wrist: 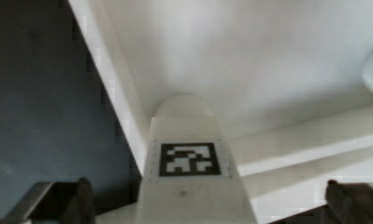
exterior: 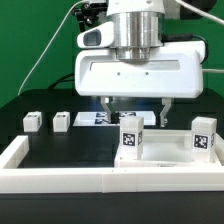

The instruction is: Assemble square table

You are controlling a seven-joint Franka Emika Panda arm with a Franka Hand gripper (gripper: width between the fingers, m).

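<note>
Directly beneath the end effector (exterior: 137, 105), in the exterior view, a white leg (exterior: 130, 136) is standing upright on the square table slab (exterior: 168, 148), showing its tag to the camera. The end effector is hanging released: its jaws are standing wide apart and are grasping nothing, with the leg's top sitting just under the gap between them. Further along the slab from the end effector, toward the exterior view's right, a second leg (exterior: 205, 136) is standing upright as well. Well apart from the end effector, toward the exterior view's left, a third leg (exterior: 33, 121) and a fourth leg (exterior: 62, 121) are lying loose on the dark counter (exterior: 70, 145). The marker board (exterior: 92, 118) is lying flat behind the end effector. A low white border wall (exterior: 60, 178) is running along the counter's near edge.

In the wrist view, the end effector (wrist: 204, 203) is straddling the leg (wrist: 190, 150). Both dark fingers (wrist: 58, 202) are flanking it with clear gaps, touching nothing. The slab (wrist: 254, 60) is spreading white beyond the leg, and the counter (wrist: 37, 90) is showing dark beside it.
</note>
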